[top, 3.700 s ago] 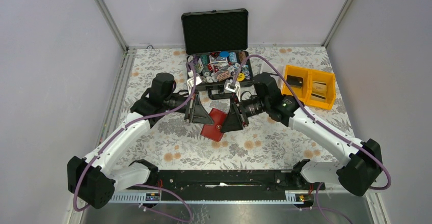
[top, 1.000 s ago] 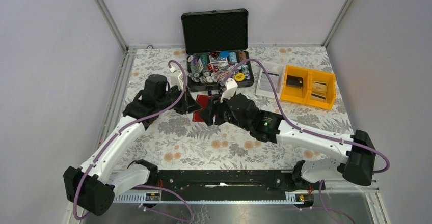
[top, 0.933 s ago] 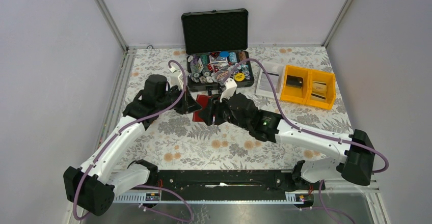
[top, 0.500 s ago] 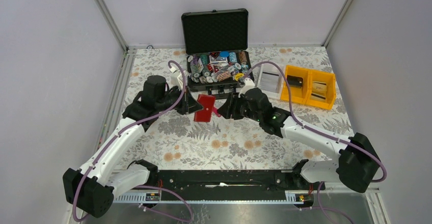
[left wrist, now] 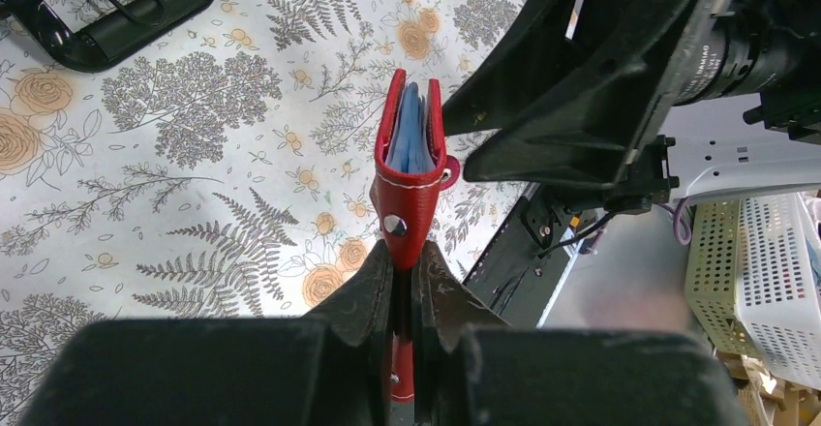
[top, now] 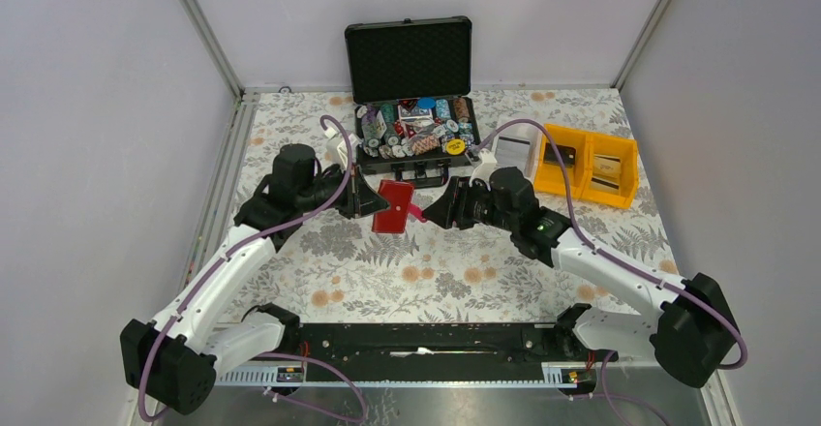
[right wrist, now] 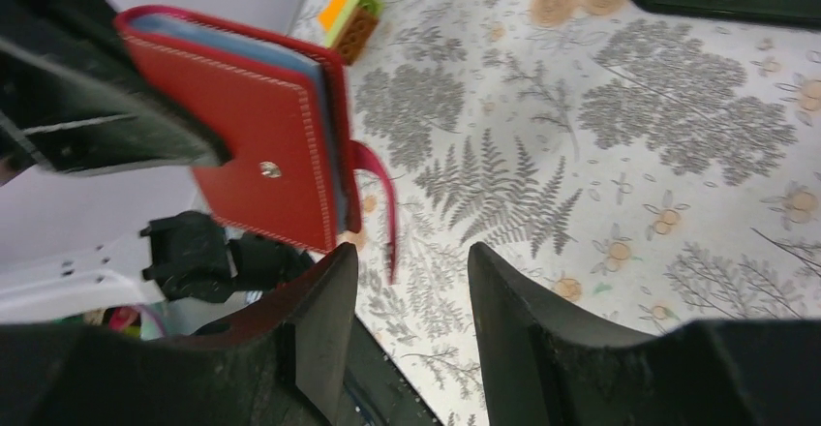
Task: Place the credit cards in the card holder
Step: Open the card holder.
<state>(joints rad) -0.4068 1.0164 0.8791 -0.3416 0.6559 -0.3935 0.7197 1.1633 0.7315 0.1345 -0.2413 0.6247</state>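
The left hand (top: 366, 199) is clamped on the red card holder (top: 392, 205), holding it on edge above the flowered tabletop (top: 407, 276), blue credit cards (left wrist: 410, 131) tucked inside. Behind stands an open black case (top: 410, 58) of poker chips (top: 416, 128). Just right, the right hand (top: 433, 215) gapes, empty. Farther right lie a white sheet (top: 518, 155), its print too small to read, and yellow bins (top: 588, 165).

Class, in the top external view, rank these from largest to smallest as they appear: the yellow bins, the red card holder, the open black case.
1. open black case
2. yellow bins
3. red card holder, clearly smallest
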